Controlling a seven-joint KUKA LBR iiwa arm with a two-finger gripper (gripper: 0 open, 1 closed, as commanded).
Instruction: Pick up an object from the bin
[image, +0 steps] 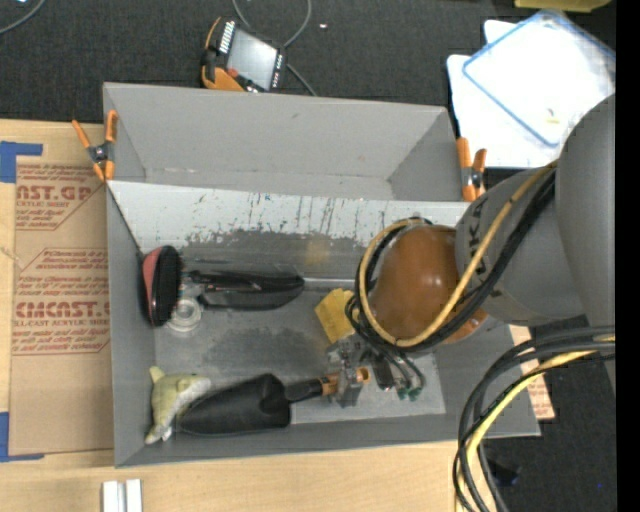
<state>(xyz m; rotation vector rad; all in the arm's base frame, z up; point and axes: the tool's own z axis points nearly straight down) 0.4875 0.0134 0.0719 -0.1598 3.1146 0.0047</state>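
Scuffed grey bin (270, 140), dark floor (60, 50) beyond

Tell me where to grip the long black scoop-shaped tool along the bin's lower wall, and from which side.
I'd grip the long black scoop-shaped tool by the thin stem at its right end, from above, closing across the stem. It lies flat, its body looks too broad, and a pale yellowish lump crowds its left end. The gripper is right beside that stem.

Grey metal bin (270, 140), on its floor a black scoop (235, 407), pale toy (168, 398), yellow block (335, 312), red-black brush (160, 283)
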